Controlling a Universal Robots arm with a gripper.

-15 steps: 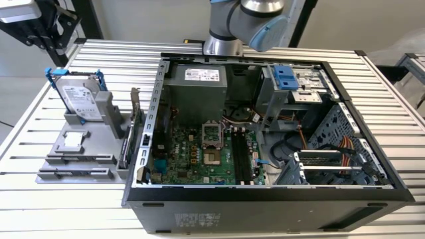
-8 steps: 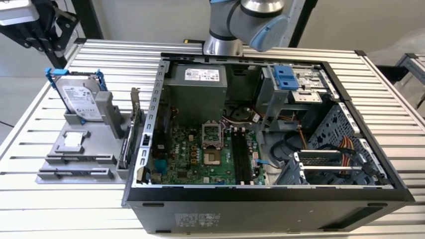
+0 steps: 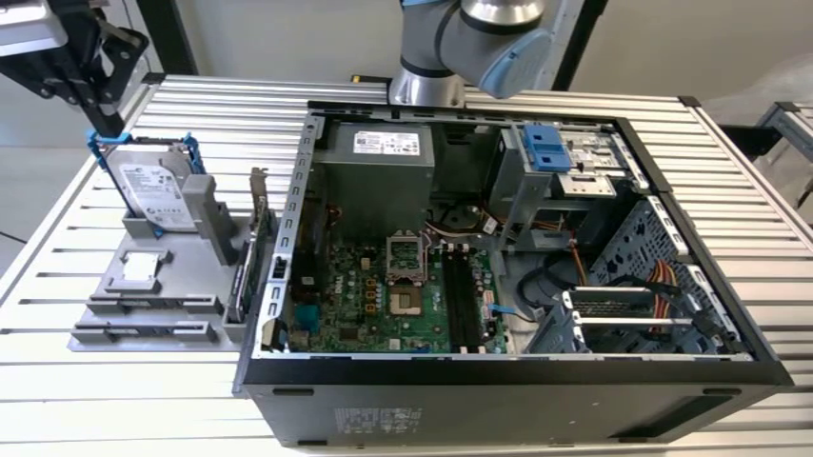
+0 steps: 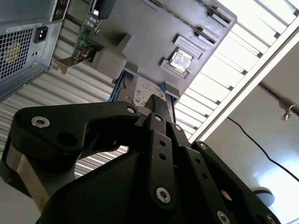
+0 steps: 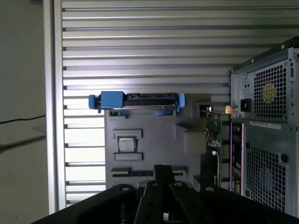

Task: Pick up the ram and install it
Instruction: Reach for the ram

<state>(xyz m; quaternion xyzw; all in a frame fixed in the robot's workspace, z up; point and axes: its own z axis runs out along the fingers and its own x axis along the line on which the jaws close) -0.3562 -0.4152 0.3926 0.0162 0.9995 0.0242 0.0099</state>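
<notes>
Jaws of the gripper [image 3: 109, 124] together, ram [image 3: 239, 286] well apart.

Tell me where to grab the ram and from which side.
Probably its exposed top long edge, from above: the ram seems to stand on edge in the grey holder, beside the case, so set the jaws across its flat faces.

The ram [image 5: 133, 173] is a long, thin dark strip, seen edge-on in the first wrist view. It stands in a slot of the grey holder [image 5: 154, 135].
</notes>
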